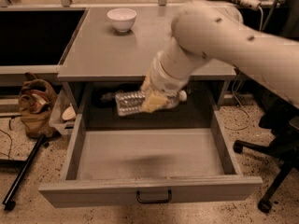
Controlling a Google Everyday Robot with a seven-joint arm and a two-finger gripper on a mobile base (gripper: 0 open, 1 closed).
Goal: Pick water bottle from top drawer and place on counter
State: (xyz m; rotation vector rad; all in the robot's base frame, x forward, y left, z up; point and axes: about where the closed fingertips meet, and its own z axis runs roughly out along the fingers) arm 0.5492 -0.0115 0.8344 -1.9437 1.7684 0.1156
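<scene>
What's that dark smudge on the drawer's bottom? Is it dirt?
In the camera view, likely a shadow: the soft dark patch on the floor of the top drawer lies under the gripper, which holds the water bottle in the air above it; the light seems to come from overhead.

Bulky white arm is reaching in from the right, tan hand gripping clear ribbed plastic water bottle in mid-air.
</scene>
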